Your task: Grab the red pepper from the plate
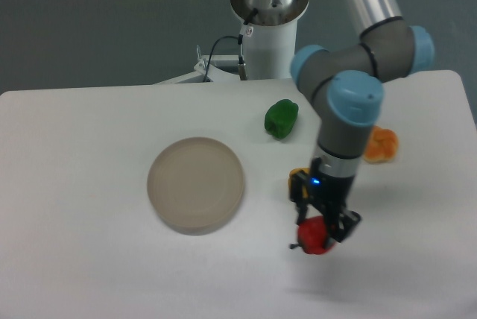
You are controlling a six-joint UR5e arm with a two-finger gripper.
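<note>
A robot lab test bench.
A grey-and-blue robot arm [350, 103] stands on a pedestal [267, 32] with loose cables at the far edge of a plain white table [89, 259], against a bare dark wall [89, 21]; toy vegetables lie on the table.

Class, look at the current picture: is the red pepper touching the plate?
Apart. The fixed camera shows the red pepper held in the end effector, well right of the plate, with bare white table between them.
</note>
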